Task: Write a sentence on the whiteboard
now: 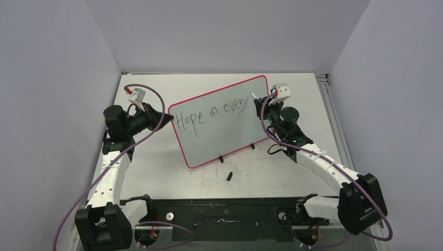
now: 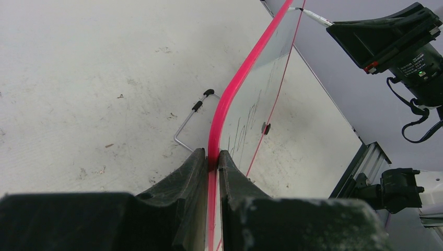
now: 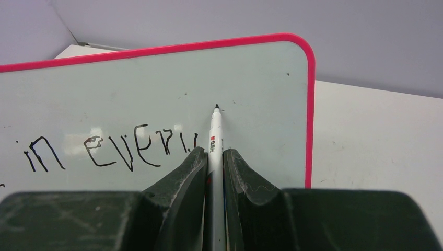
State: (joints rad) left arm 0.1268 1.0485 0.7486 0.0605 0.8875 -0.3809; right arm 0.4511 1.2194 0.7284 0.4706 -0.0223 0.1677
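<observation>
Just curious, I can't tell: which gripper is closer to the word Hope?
Left. The left gripper clamps the whiteboard beside Hope; the right gripper holds a pen past every.

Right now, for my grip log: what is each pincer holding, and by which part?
Left pincer clamps the whiteboard by its left rim; right pincer grips the pen by its barrel.

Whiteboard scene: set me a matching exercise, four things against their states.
1 left end effector
2 right end effector
3 marker
4 sentence

A reads "Hope in every"
B shut on the marker
C clamped on the whiteboard at its red rim
D tip aimed at bare board right of the writing

Pairs: 1-C, 2-B, 3-D, 4-A
</observation>
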